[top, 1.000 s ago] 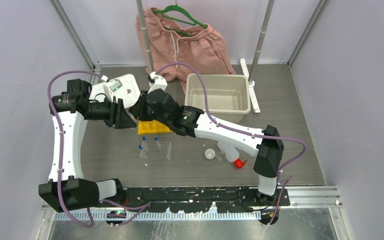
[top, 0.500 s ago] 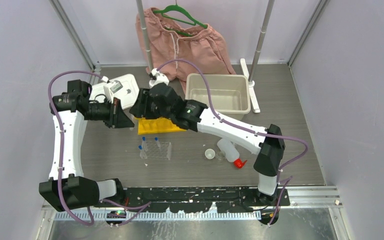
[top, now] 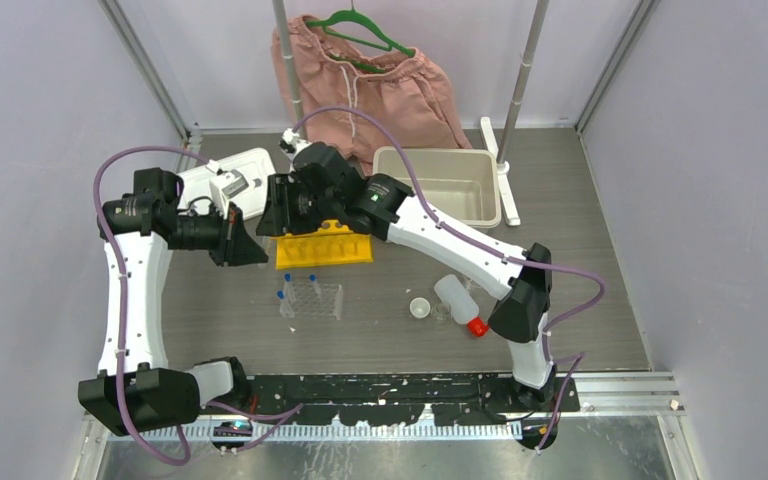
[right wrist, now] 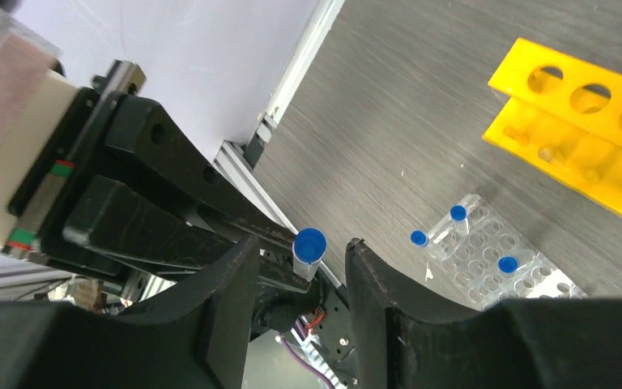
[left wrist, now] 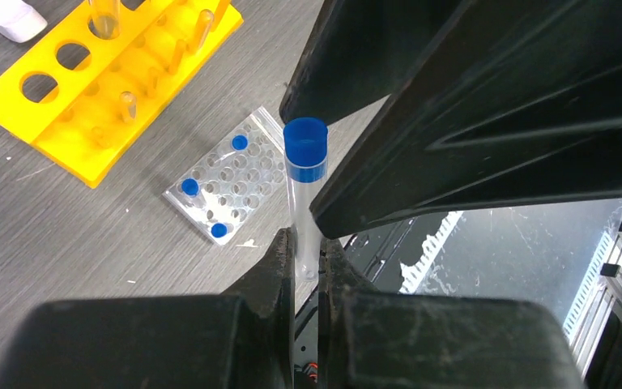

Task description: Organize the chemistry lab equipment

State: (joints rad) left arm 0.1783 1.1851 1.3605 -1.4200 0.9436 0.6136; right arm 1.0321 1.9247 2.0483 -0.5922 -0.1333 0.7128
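Observation:
My left gripper (left wrist: 308, 239) is shut on a small clear blue-capped tube (left wrist: 305, 190) and holds it in the air, left of the yellow holed rack (top: 325, 248). My right gripper (right wrist: 302, 245) is open, one finger on each side of the tube's blue cap (right wrist: 308, 242), not touching it. In the top view the two grippers meet at the rack's left end, the left gripper (top: 252, 247) just below the right gripper (top: 268, 218). The clear grid rack (top: 312, 297) holds three blue-capped tubes. The white red-capped squeeze bottle (top: 457, 302) lies on its side.
A small white dish (top: 420, 308) and a tiny beaker (top: 442, 312) sit beside the bottle. A beige bin (top: 440, 187) stands at the back, with a white lid (top: 243, 168) at back left. Pink shorts (top: 365, 85) hang between two metal poles.
My right gripper has turned, uncovering more of the yellow rack, and opened its fingers around the tube. My left gripper has shifted slightly nearer with the tube.

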